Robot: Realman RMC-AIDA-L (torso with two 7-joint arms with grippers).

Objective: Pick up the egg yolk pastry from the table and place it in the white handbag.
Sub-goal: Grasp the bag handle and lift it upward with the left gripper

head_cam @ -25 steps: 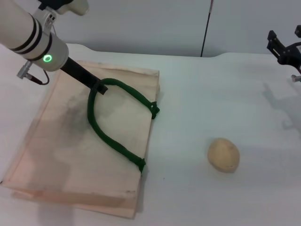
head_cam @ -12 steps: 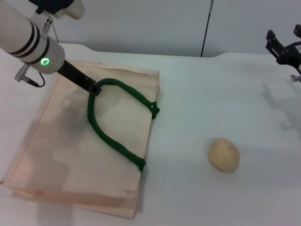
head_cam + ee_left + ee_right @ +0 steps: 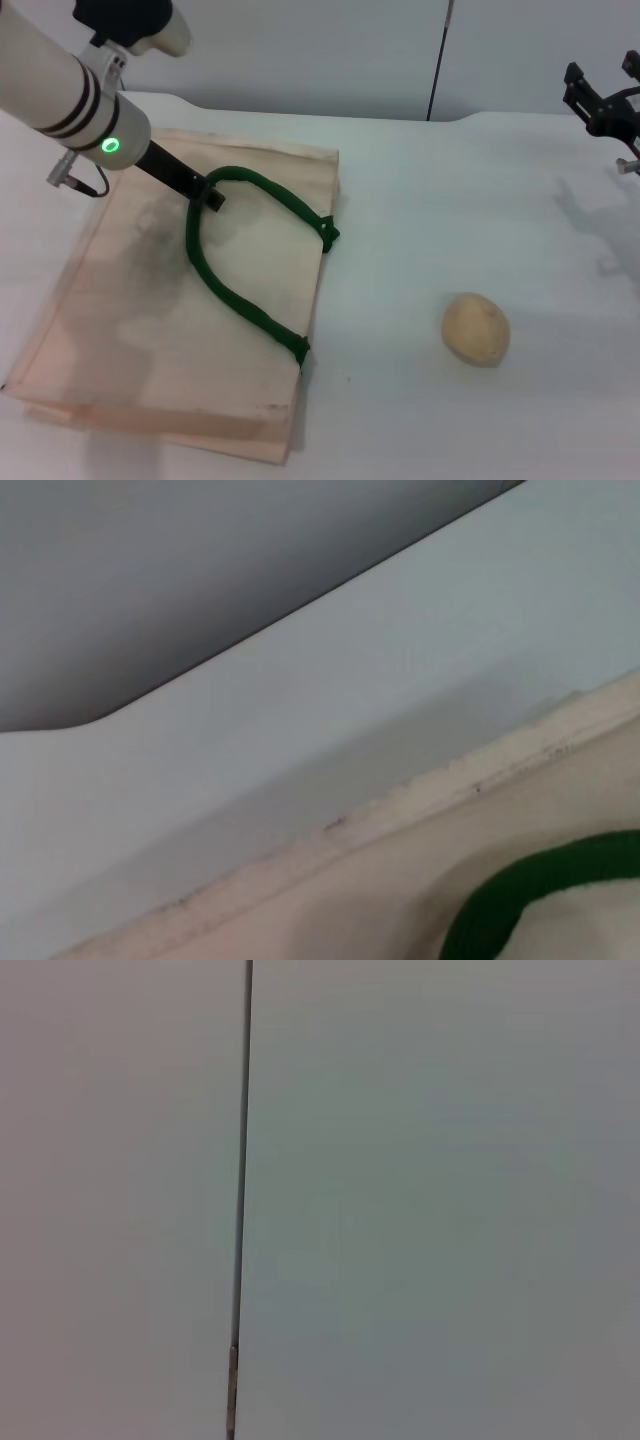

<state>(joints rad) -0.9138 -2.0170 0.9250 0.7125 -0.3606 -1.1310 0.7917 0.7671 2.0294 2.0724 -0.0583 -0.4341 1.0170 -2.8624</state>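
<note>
The egg yolk pastry [image 3: 476,328], a small pale tan ball, lies on the white table to the right of the bag. The white handbag [image 3: 150,330] lies flat at the left, its green rope handle [image 3: 225,290] looped on top. My left gripper [image 3: 210,195] reaches down to the far end of the handle loop and touches it there. The left wrist view shows the bag's edge [image 3: 400,810] and a piece of the handle [image 3: 530,890]. My right gripper [image 3: 603,75] hangs parked at the far right, open and empty, well above and behind the pastry.
The white table [image 3: 450,200] runs to a back edge against a grey wall with a dark vertical seam [image 3: 437,60]. The right wrist view shows only that wall and the seam [image 3: 240,1200].
My left arm shifted slightly left and back, then returned right and down to the handle's far end. The handle loop, bag, pastry and right arm stayed put.
</note>
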